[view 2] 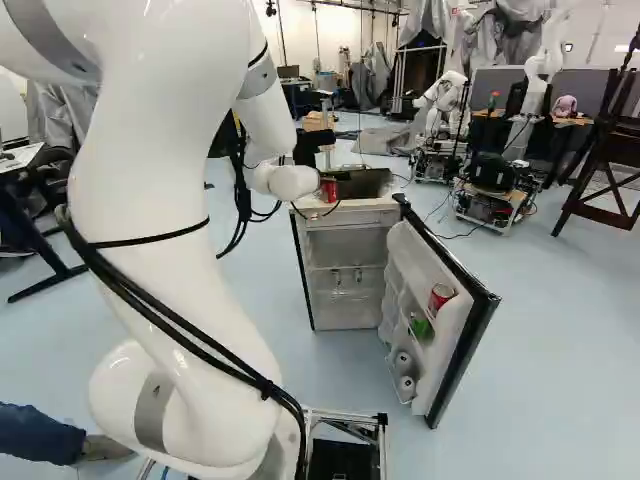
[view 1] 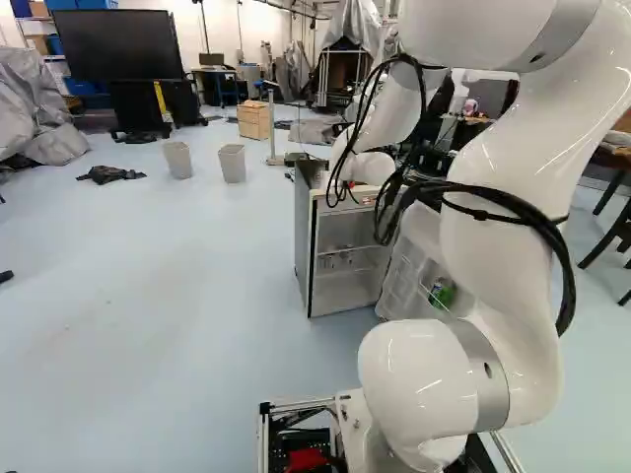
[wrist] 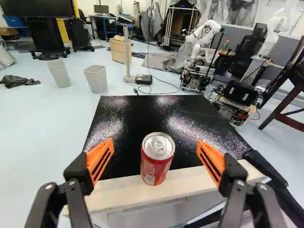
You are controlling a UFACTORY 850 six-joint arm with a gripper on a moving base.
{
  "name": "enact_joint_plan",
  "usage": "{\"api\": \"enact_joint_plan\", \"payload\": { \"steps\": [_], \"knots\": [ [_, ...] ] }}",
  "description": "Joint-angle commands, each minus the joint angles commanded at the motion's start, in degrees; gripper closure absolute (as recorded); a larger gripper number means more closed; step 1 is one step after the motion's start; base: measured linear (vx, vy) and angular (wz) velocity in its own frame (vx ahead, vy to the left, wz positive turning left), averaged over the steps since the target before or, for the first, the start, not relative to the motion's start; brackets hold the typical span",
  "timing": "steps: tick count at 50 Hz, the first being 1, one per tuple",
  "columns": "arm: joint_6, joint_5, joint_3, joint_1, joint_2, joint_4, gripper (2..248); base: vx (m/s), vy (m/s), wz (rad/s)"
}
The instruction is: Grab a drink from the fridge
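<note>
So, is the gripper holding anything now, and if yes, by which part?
Nothing is held: the fingers are open, and the can stands on the fridge, with a gap to them on each side.

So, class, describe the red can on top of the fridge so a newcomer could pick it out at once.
Find the fridge with its door wide open. On top, near the front edge, stands a red can with a silver lid, seen between the open fingers of the end effector. The other red can sits inside the door.
</note>
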State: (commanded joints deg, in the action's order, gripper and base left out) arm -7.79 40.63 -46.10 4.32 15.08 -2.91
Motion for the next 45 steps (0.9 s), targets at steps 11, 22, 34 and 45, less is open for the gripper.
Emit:
{"api": "enact_joint_plan", "payload": {
  "steps": [11,22,34,45],
  "knots": [
    [0.0,0.0,2.4,0.2,-2.1,0.0,3,0.000,0.000,0.000],
    [0.0,-0.5,5.4,1.1,-5.7,-0.2,3,0.000,0.000,0.000],
    [0.0,-4.6,8.0,2.8,-9.5,-4.4,3,0.000,0.000,0.000],
    [0.0,-9.0,9.5,4.7,-12.4,-10.3,3,0.000,0.000,0.000]
  ]
}}
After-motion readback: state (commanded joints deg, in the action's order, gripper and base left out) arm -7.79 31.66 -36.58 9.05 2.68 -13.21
